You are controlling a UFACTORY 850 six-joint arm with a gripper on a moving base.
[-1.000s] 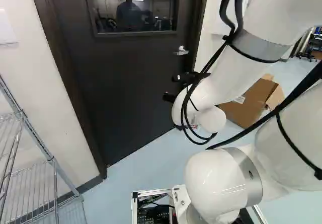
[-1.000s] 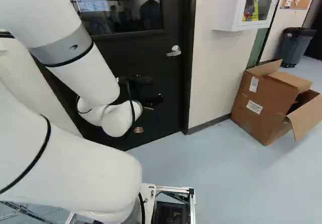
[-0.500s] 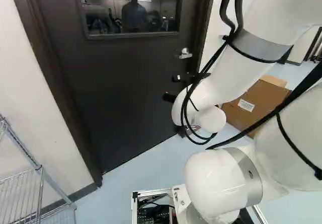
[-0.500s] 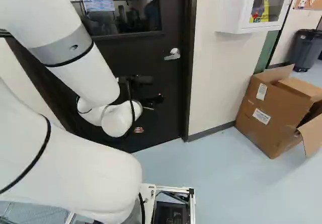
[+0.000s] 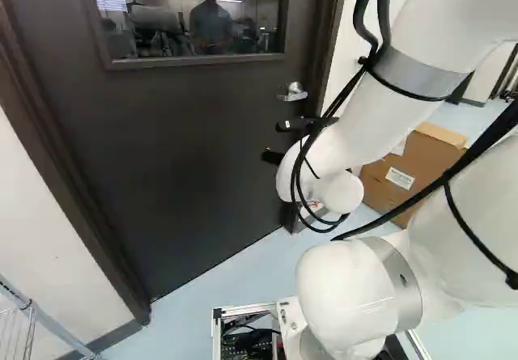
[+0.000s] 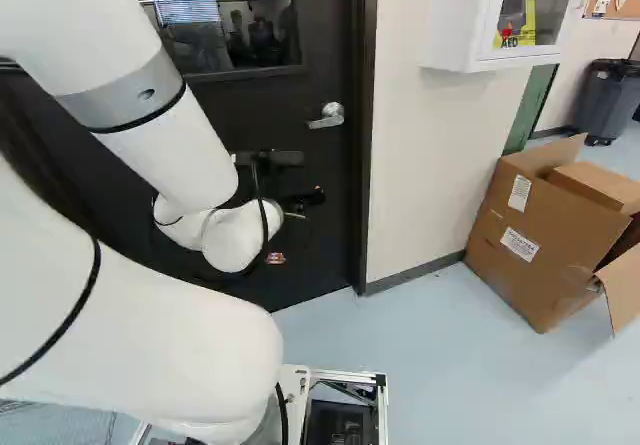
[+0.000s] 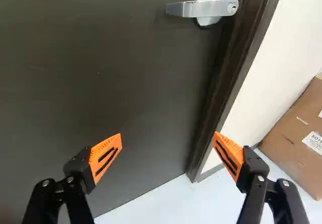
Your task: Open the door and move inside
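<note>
Ahead of and apart from the wide-spread, empty fingers (image 5: 270,141), the lever handle (image 7: 193,9) on the door (image 7: 100,83).

"AED" on the white wall cabinet (image 6: 455,15), illegible print on the labels (image 6: 520,244) of the cardboard box (image 6: 565,230).

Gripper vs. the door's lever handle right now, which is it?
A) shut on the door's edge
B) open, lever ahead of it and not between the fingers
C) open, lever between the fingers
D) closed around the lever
B: the gripper's orange-padded fingers stand wide apart, and the lever handle lies ahead, beyond their tips.
</note>
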